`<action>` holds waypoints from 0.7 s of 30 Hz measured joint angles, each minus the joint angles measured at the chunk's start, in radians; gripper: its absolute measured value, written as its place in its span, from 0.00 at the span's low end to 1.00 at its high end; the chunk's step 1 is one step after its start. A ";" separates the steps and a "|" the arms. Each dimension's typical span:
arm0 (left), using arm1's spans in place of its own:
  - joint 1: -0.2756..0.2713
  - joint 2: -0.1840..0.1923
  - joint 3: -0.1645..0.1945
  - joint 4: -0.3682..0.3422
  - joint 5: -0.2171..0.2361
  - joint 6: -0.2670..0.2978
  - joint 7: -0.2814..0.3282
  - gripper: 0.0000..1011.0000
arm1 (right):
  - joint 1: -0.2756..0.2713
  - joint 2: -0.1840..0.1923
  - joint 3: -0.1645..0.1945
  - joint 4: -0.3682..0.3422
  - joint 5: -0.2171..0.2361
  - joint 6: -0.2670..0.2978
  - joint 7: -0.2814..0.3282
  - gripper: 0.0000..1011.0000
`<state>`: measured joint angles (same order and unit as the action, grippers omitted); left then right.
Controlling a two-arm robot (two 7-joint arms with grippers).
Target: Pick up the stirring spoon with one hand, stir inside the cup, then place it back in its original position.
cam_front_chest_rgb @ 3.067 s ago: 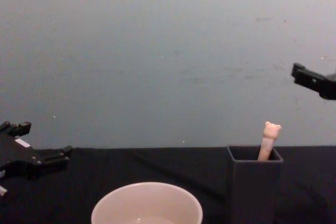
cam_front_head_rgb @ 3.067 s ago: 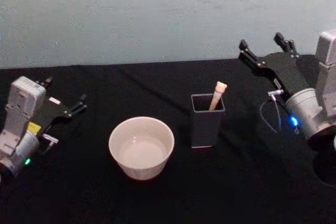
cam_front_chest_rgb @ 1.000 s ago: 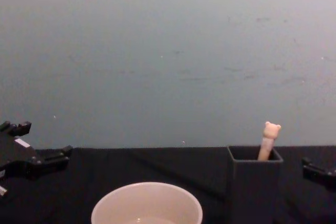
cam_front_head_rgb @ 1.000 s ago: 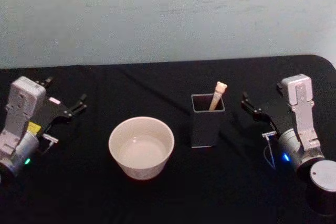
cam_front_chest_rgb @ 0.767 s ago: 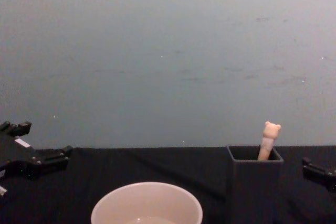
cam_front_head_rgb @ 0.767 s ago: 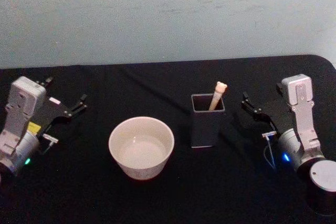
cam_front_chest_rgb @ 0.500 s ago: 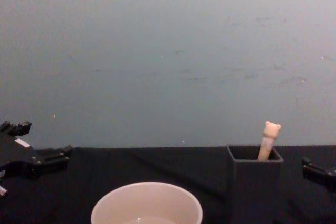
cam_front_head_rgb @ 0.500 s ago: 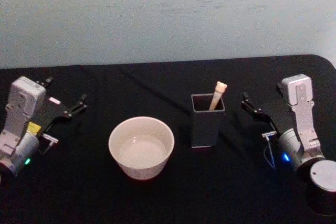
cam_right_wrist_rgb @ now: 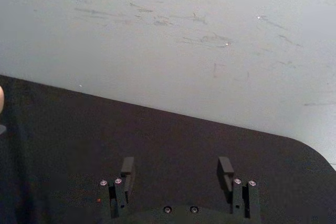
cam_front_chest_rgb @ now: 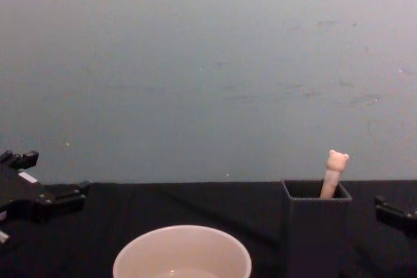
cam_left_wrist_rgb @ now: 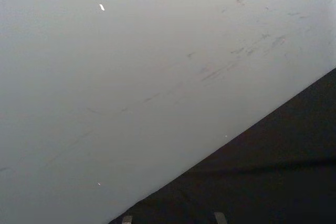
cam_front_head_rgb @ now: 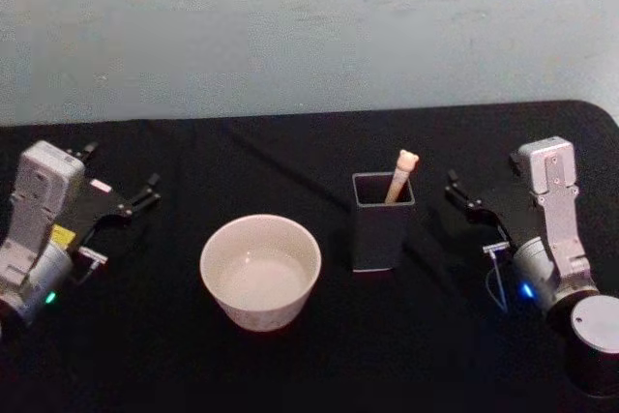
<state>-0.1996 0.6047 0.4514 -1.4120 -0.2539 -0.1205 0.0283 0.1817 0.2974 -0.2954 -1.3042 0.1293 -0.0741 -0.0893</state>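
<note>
Both pairs of fingers stand spread apart with nothing between them: the right gripper (cam_front_head_rgb: 462,192) rests low over the black tablecloth (cam_front_head_rgb: 290,365) to the right of the holder, and the left gripper (cam_front_head_rgb: 121,181) sits parked at the table's left side, well away from the cup. In the right wrist view the two black fingertips (cam_right_wrist_rgb: 127,166) show a wide gap over bare cloth, with the right gripper (cam_right_wrist_rgb: 176,167) pointed toward the wall.

Nearest the robot, the cream-white cup (cam_front_head_rgb: 260,272) stands upright on the cloth, its inside pale. Just beside it on the right, a little farther back and not touching it, is the dark grey square holder (cam_front_head_rgb: 382,221). The stirring spoon (cam_front_head_rgb: 400,176) stands inside this holder, leaning toward its right rear corner, the bear-head top poking above the rim. From the chest camera the spoon's top (cam_front_chest_rgb: 336,161) rises above the holder (cam_front_chest_rgb: 315,226), with the cup's rim (cam_front_chest_rgb: 182,252) low in front. Behind all stands a pale blue-grey wall (cam_front_head_rgb: 309,26).
</note>
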 joint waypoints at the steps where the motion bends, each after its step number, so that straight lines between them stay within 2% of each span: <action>1: 0.000 0.000 0.000 0.000 0.000 0.000 0.000 0.99 | 0.000 0.000 0.000 0.000 0.000 0.000 0.000 0.99; 21: 0.000 0.000 0.000 0.000 0.000 0.000 0.000 0.99 | 0.000 0.000 0.000 0.000 0.000 0.000 0.000 0.99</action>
<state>-0.1995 0.6047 0.4514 -1.4120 -0.2539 -0.1205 0.0283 0.1817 0.2974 -0.2954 -1.3041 0.1293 -0.0740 -0.0892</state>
